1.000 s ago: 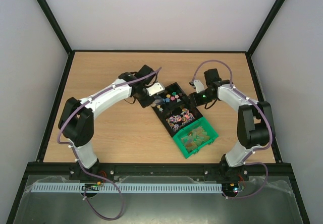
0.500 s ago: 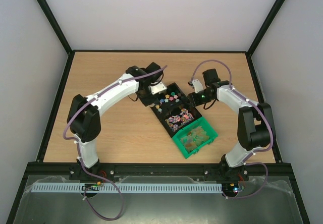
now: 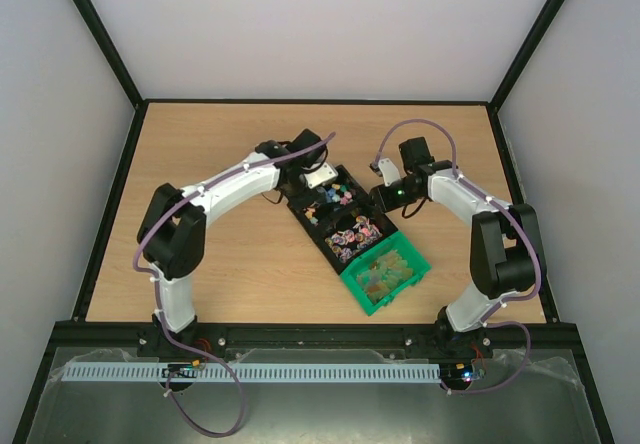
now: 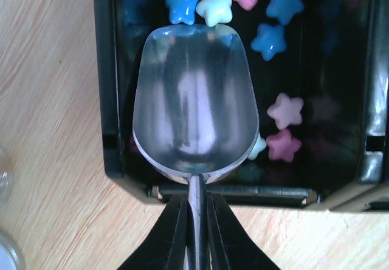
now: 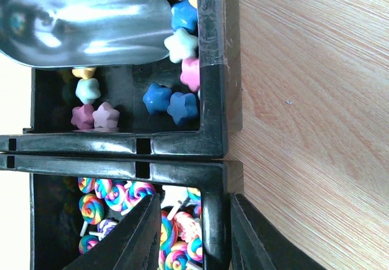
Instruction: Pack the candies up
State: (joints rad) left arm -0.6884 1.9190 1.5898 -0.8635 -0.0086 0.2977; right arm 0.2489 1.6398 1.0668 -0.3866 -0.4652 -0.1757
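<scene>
Nearest the arm bases, two places on the near side of the star bin point(image 4: 109, 100): a green bin point(image 3: 350, 284) of pale tan-gold pieces point(image 3: 385, 272). Between it and the star bin, end to end against the star bin's near wall: a black lollipop bin point(image 5: 182, 166) full of swirled lollipops point(image 5: 109, 197).

At the corner where that bin meets the star bin: the right claw point(image 5: 194, 200), apart, one finger down among the lollipops, the other outside over the bare worktop point(image 5: 304, 100), the bin's side wall standing between them. Cannot tell whether either finger presses on the wall.

Inside the star bin: the candies point(image 4: 268, 40), small stars in blue, pink, pale and yellow, loose on the black floor. Most gathered toward the bin's far end and along one side.

Over the star bin's floor: a metal scoop point(image 4: 194, 100), bowl up, its tip just beside a blue star and a pale one.

At the star bin's end wall, just outside it: the left claw point(image 4: 196, 221), clamped together on the scoop's thin handle.
</scene>
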